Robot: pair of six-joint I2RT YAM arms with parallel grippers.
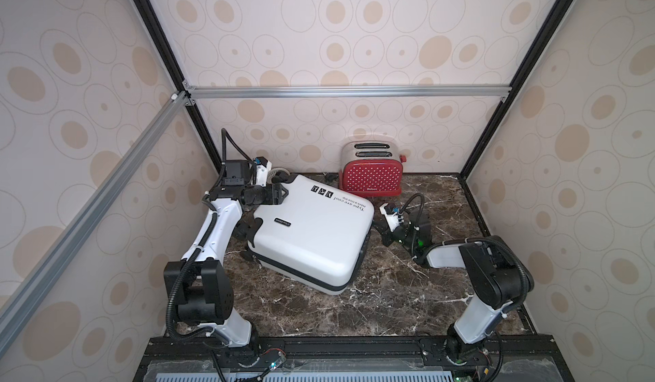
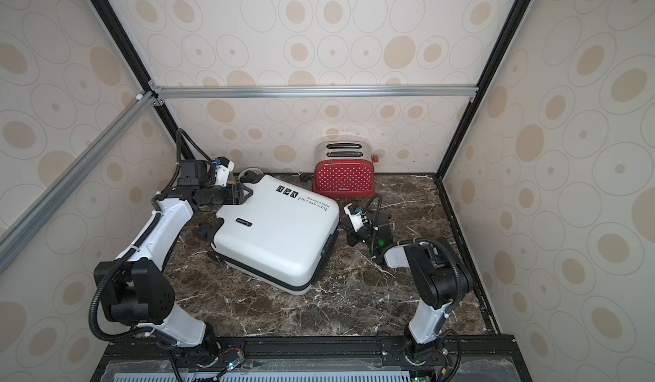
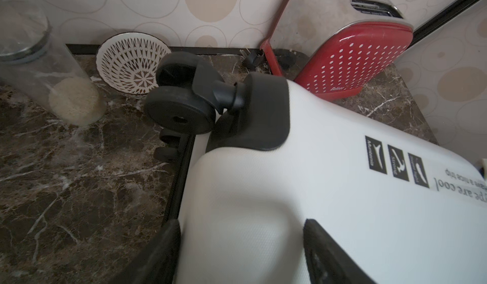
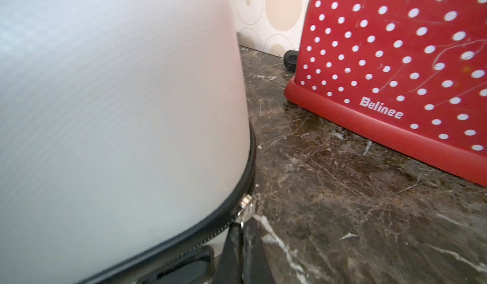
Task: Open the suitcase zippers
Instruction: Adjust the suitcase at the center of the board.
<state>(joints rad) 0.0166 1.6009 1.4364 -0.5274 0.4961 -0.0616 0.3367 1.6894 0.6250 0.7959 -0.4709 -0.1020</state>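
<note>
The right gripper (image 4: 241, 240) pinched a zipper pull (image 4: 244, 210) at the suitcase's (image 1: 312, 235) corner, seemingly due to drag it onward; the left gripper (image 1: 283, 194) straddled the wheel end, jaws wide.

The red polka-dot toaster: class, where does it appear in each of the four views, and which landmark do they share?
In a top view: toaster by the back wall, beyond the suitcase.
In a top view: toaster, same spot.
Left wrist: toaster beyond the suitcase's wheel.
Right wrist: toaster apart from the suitcase's zippers.
Shared landmark: the white suitcase.
</note>
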